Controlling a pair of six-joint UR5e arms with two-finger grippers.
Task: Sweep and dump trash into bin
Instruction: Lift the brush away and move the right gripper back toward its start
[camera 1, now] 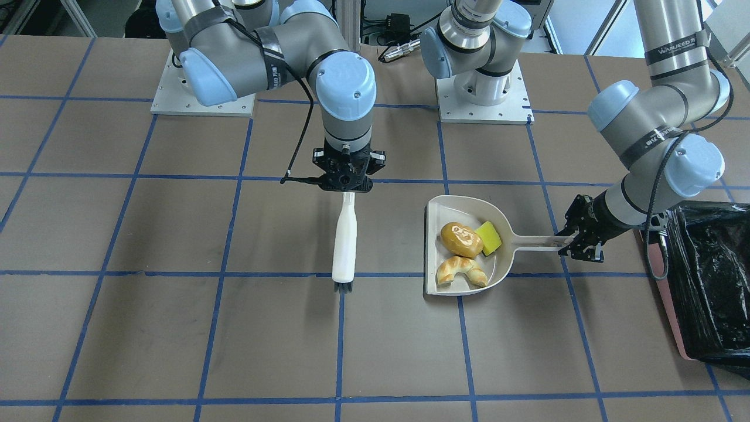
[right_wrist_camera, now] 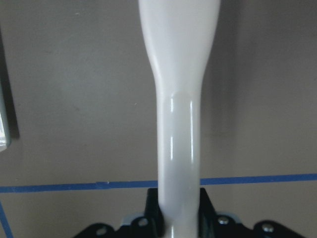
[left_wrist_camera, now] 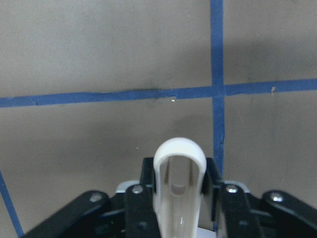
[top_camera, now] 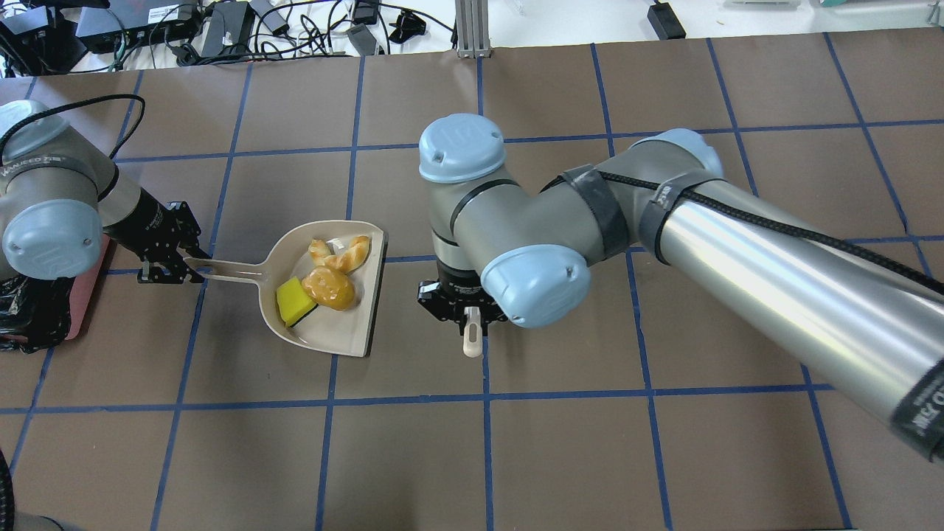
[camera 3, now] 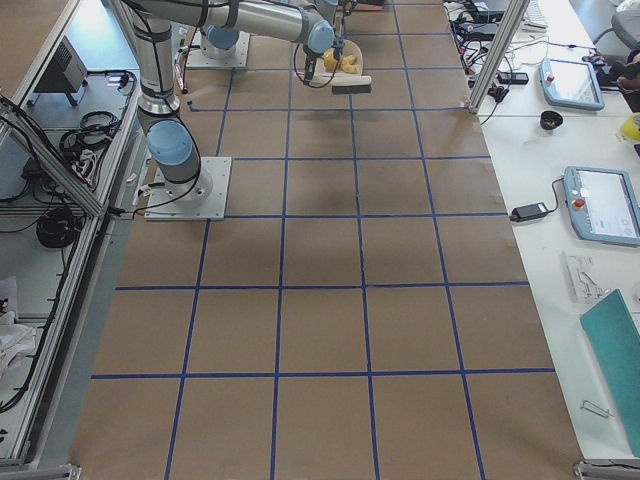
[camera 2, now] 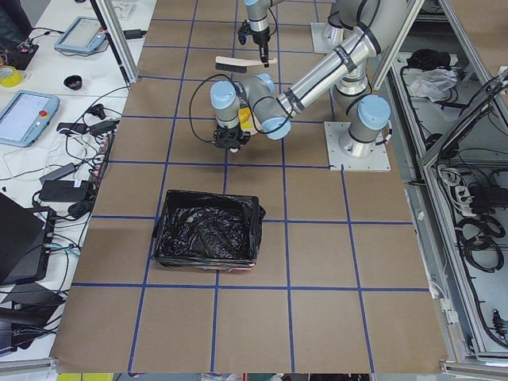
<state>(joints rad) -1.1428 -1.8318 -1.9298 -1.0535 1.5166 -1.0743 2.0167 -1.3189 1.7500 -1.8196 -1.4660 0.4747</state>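
The bin (camera 1: 668, 308), pink with a crinkly black liner, sits at the dustpan's three o'clock in the front-facing view, near but apart. The dustpan (camera 1: 445, 208) rests flat on the table, mouth toward nine o'clock, with all the trash inside. The roll (camera 1: 461, 239) is mid-pan, the croissant (camera 1: 461, 271) at its six o'clock, and the sponge (camera 1: 489, 237) touches it at three o'clock. The brush (camera 1: 344, 246) is held about level, well clear at the pan's nine o'clock.

By its look, the pan is light, stiff plastic, and the handle end is the sensible hold (a long lever, so any wrist roll is magnified). The glossy roll would likely slide or tumble first, while the sponge is soft and nearly weightless. Keeping the mouth raised in transit seems wise.

The left gripper (camera 1: 571, 241) reaches in low from three o'clock, forearm sloping down, fingers clamped across the handle's looped end. The right gripper (camera 1: 347, 186) points straight down, fingers closed on the brush's handle near its end.
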